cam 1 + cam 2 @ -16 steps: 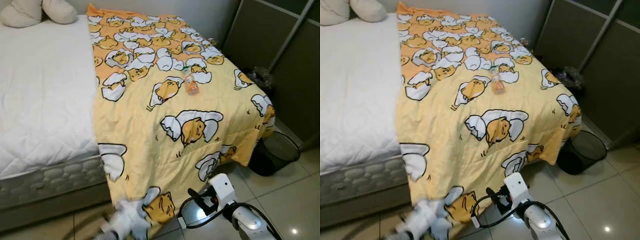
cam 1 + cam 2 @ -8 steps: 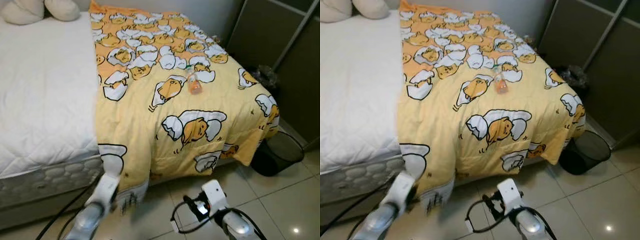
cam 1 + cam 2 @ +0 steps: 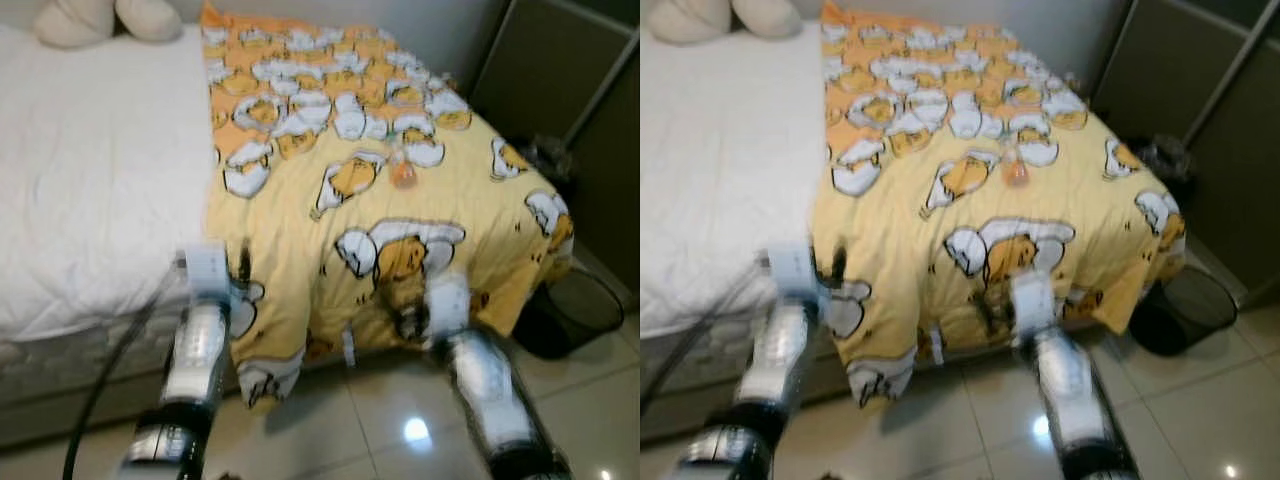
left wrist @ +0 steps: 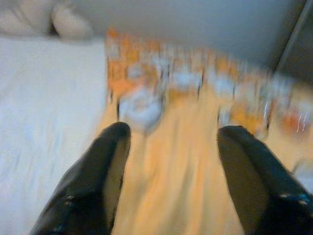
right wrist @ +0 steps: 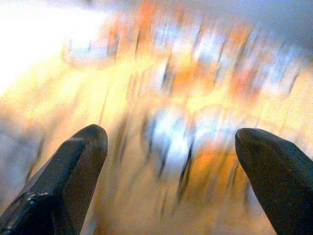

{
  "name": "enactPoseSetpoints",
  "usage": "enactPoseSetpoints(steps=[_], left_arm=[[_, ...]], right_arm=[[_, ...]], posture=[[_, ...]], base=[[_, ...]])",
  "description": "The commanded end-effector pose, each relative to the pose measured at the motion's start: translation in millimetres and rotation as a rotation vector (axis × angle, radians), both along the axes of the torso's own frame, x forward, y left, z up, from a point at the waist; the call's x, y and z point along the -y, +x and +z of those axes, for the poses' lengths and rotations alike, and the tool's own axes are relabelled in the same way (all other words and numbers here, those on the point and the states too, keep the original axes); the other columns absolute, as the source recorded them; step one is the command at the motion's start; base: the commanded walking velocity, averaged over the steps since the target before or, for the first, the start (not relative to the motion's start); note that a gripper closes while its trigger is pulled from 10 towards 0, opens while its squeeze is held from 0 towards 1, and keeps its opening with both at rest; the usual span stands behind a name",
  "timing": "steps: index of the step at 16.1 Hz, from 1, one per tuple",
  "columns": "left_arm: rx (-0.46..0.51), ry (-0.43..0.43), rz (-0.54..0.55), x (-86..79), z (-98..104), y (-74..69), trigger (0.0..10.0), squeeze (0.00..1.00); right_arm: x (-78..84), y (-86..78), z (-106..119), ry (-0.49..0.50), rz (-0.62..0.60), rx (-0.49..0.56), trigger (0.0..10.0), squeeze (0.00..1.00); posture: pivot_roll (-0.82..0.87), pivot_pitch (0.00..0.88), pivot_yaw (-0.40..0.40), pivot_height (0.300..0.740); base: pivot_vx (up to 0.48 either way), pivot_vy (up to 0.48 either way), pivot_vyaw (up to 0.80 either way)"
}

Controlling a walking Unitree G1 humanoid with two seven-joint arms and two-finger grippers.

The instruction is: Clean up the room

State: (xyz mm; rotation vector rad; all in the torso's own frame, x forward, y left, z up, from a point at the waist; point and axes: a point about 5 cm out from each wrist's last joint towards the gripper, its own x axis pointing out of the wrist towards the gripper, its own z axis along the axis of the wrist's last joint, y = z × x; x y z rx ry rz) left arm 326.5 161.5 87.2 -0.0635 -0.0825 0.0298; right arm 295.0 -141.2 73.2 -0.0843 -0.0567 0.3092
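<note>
Your left gripper (image 4: 168,161) and right gripper (image 5: 168,166) are both raised at the bed's foot edge, fingers spread, empty; beyond them the yellow blanket (image 3: 330,250) drapes the mattress (image 3: 90,180); farther, a small bottle (image 3: 403,172) lies on it.

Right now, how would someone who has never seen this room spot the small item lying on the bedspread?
Start at the bed's yellow cartoon-print blanket. Near its middle lies a small clear bottle with orange contents. It is the one raised object on the flat printed fabric.
</note>
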Motion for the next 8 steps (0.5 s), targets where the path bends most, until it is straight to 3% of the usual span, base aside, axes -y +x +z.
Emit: enactPoseSetpoints(steps=[1,2,5,8], left_arm=[[0.003,-0.051,0.013,2.2,2.7,0.1,10.0,1.0],[0.026,-0.044,0.004,7.0,8.7,1.2,10.0,1.0],[0.03,0.092,0.017,15.0,5.8,-7.7,10.0,1.0],[-0.081,0.129,0.12,-0.3,-9.9,-12.9,10.0,1.0]], right_arm=[[3.7,2.5,8.0,0.019,-0.051,0.006,10.0,0.7],[-0.3,5.7,16.5,0.031,-0.043,0.035,10.0,1.0],[-9.9,3.7,27.1,0.065,-0.038,0.056,10.0,1.0],[-9.4,-2.2,25.1,0.06,-0.063,0.023,10.0,1.0]], posture=[[-0.01,0.0,-0.059,0.736],[-0.01,0.0,-0.056,0.736],[-0.02,0.0,-0.051,0.736],[-0.02,0.0,-0.047,0.736]], base=[[0.0,-0.465,0.0],[0.0,-0.461,0.0],[0.0,-0.442,0.0],[0.0,-0.435,0.0]])
